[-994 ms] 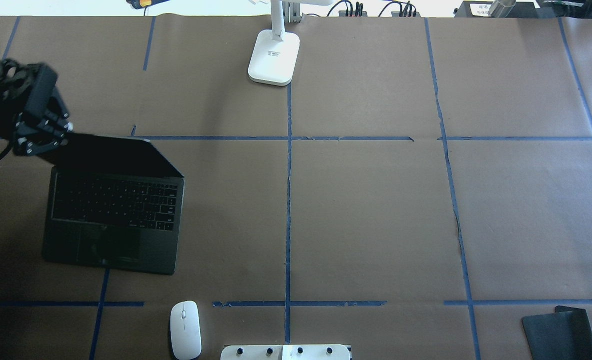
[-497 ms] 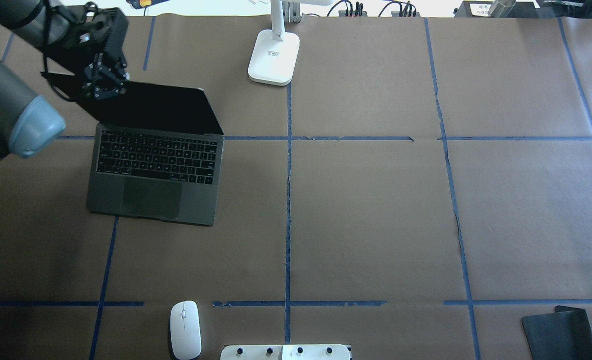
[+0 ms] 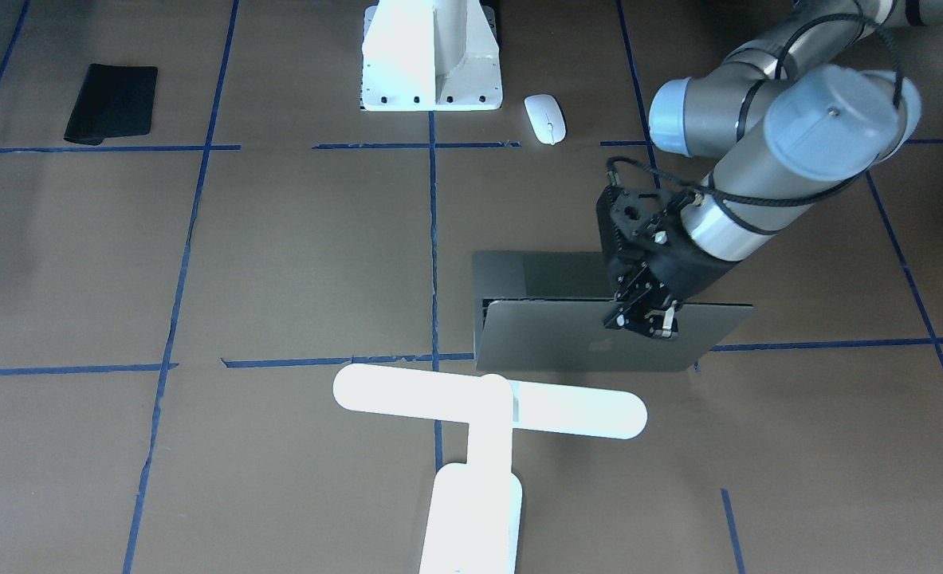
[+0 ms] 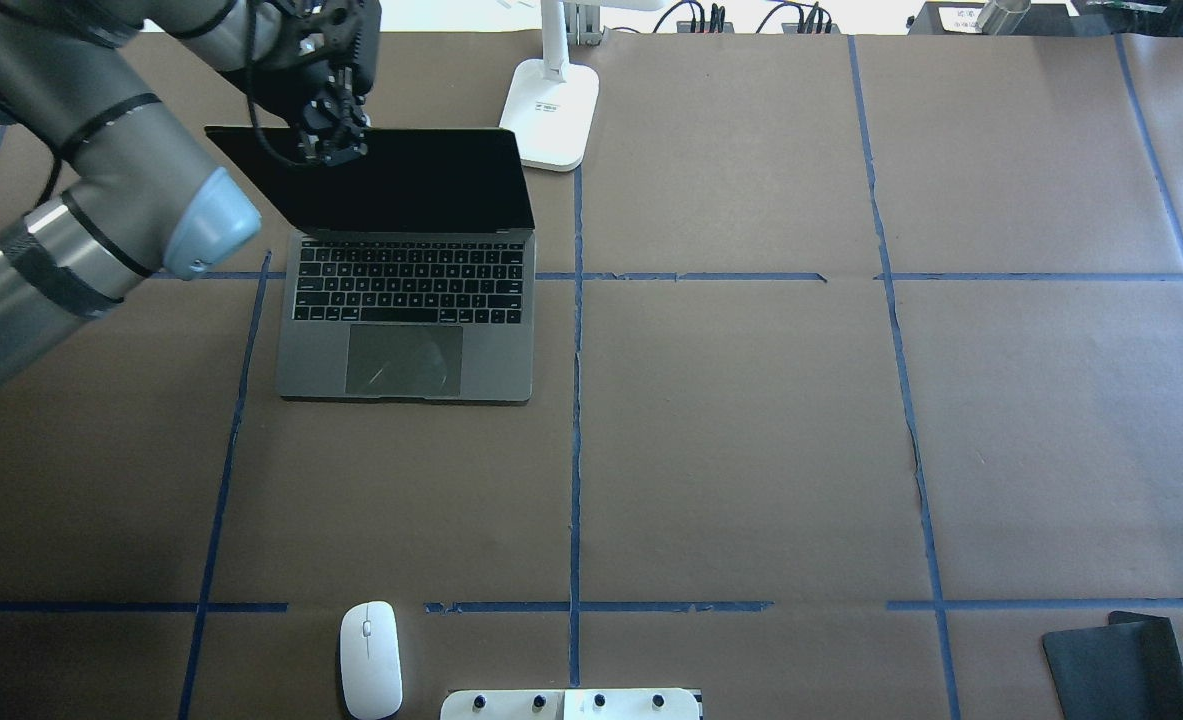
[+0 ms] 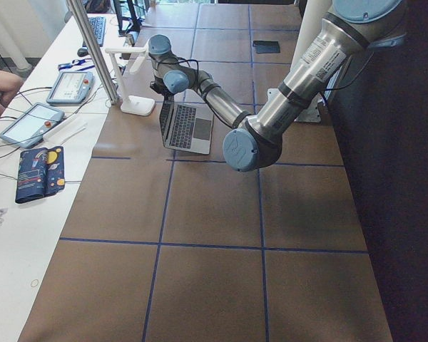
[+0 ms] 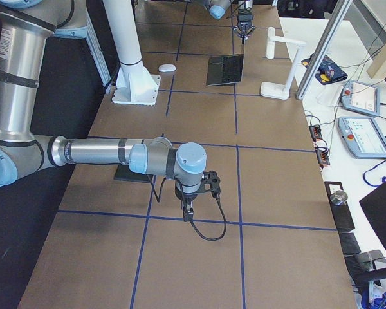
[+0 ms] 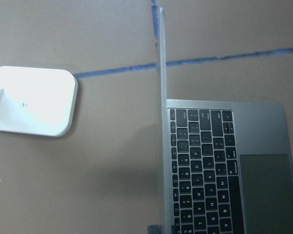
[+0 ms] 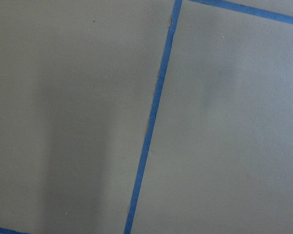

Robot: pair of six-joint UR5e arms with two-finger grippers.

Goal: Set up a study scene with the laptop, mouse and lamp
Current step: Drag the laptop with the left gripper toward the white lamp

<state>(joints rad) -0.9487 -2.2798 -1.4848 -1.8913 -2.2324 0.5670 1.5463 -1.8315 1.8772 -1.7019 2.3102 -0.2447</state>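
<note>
Left gripper (image 4: 332, 148) pinches the top edge of the laptop (image 4: 406, 340) lid, a little left of the lid's middle, its fingers narrowed onto the thin panel. The laptop stands open on the brown table (image 4: 751, 420), base flat, its dark screen close to upright and facing the robot. The mouse (image 4: 370, 659) lies well apart from the laptop, out beyond its trackpad edge on the robot's side. The lamp (image 4: 549, 115) stands near the laptop, behind the lid's right corner, its base clear of it. A black pad (image 4: 1116, 665) lies far to the laptop's right. The right gripper (image 6: 187, 211) hangs low over the table, well away from the laptop; whether it is wide or narrow cannot be told
</note>
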